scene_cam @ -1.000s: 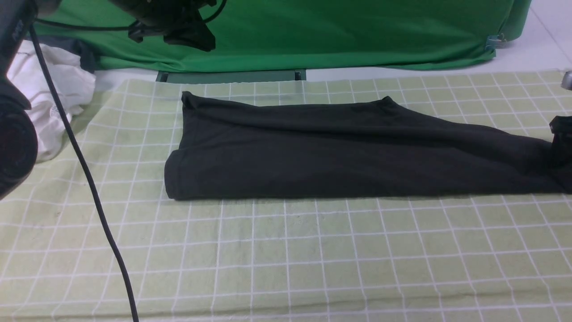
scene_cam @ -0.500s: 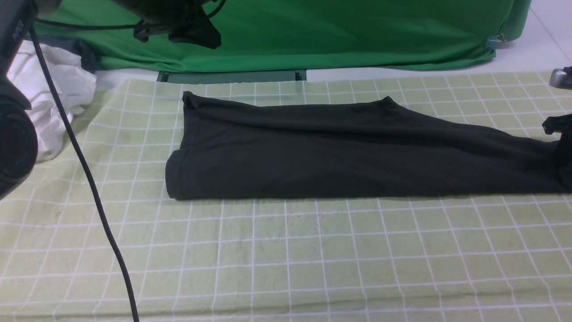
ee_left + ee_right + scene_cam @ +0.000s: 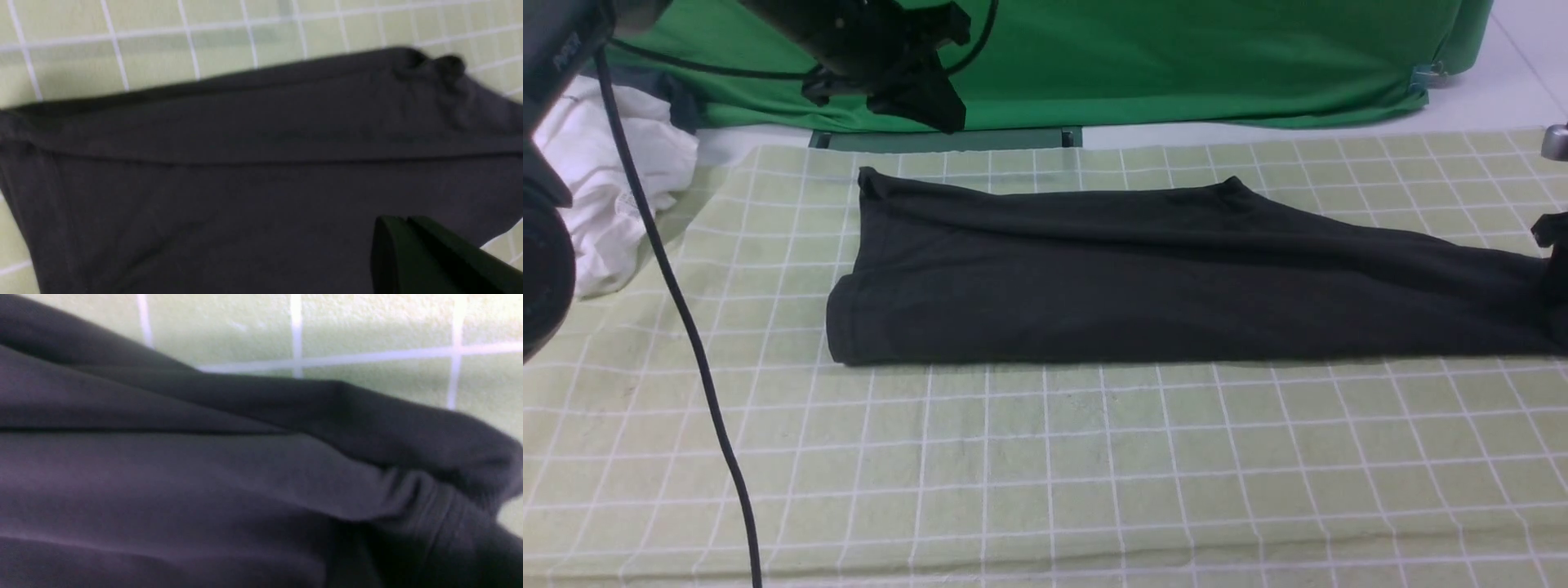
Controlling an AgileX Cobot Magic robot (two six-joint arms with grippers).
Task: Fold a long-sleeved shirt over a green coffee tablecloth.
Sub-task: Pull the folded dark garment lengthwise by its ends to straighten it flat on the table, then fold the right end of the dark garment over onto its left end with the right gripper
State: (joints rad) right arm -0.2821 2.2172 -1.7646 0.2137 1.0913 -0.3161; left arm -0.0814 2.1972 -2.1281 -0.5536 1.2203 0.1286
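The long-sleeved shirt (image 3: 1143,278) is black and lies folded into a long band across the green coffee tablecloth (image 3: 1094,457), a pale yellow-green cloth with white grid lines. My left gripper (image 3: 923,98) hangs in the air above the shirt's far left corner. In the left wrist view its fingers (image 3: 402,222) are pressed together over the shirt (image 3: 245,183) with nothing between them. Only a dark piece of my right gripper (image 3: 1553,233) shows at the right edge, at the shirt's right end. The right wrist view is filled by bunched black fabric (image 3: 204,477), and the jaws cannot be made out.
A white garment (image 3: 613,188) is heaped at the far left beside the cloth. Dark green fabric (image 3: 1135,57) hangs along the back. A black cable (image 3: 686,327) runs down across the left side from the left arm's body (image 3: 543,245).
The left gripper has moved right and a little lower above the shirt's far left corner. The right gripper's visible piece has shifted slightly. The shirt lies as before.
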